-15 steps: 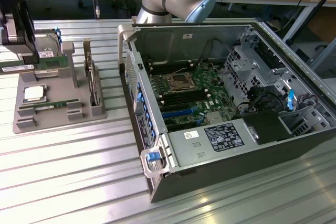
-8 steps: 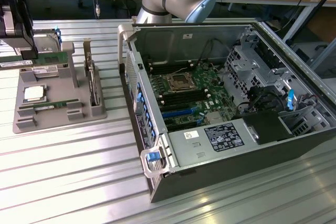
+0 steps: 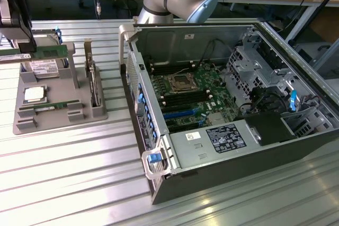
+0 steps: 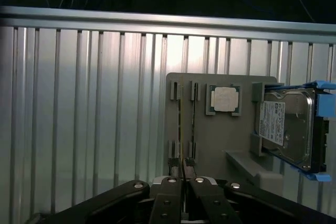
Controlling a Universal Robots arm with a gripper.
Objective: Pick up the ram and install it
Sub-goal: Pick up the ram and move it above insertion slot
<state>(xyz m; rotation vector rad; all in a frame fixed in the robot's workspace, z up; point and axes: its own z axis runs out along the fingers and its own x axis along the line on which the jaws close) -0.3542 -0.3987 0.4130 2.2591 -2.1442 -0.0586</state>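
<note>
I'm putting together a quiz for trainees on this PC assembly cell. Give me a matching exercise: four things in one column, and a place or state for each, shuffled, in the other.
1. ram
2. CPU chip
3. hard drive
4. computer case

a. in a blue bracket
b. open, motherboard showing
c. clamped in the gripper
d. silver face up on the gray tray

Pairs: 1-c, 2-d, 3-a, 4-b

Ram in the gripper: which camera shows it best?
Exterior view: the ram shows its long green side there. The wrist view looks along it, so it shows as a thin edge pinched in the gripper.
</note>
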